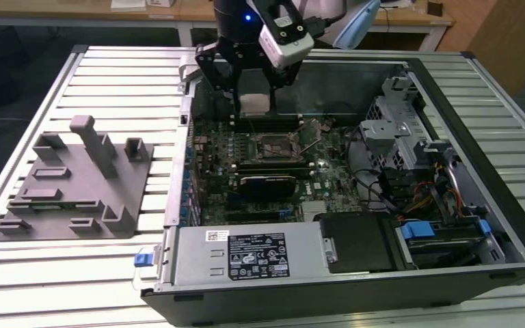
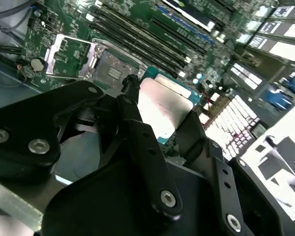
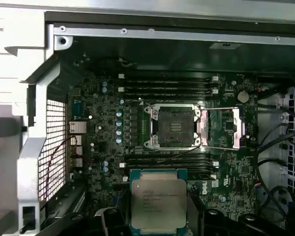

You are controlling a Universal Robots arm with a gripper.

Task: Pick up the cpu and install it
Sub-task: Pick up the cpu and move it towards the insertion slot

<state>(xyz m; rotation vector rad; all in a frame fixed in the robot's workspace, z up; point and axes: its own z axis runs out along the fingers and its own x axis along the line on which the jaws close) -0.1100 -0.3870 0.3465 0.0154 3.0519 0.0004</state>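
My gripper [image 1: 253, 102] hangs over the back of the open computer case, shut on the cpu [image 1: 254, 104], a thin pale silvery square on a green-edged board. In both wrist views the black fingers [image 2: 132, 105] clamp the cpu [image 2: 163, 104] by two opposite edges. The cpu [image 3: 158, 201] is held above the motherboard, apart from the socket [image 3: 176, 127]. The socket [image 1: 276, 145] is dark and square and stands open, its metal load plate [image 3: 227, 129] swung to the side. It lies a short way from the gripper, toward the case's middle.
Memory slots [image 3: 164, 83] run along both sides of the socket. A black block [image 1: 267, 186] sits on the board on the near side of it, with the power supply [image 1: 244, 256] at the near end. Drive cage and cables [image 1: 409, 157] fill the exterior view's right. A grey plastic tray [image 1: 71, 184] lies outside on the slatted table.
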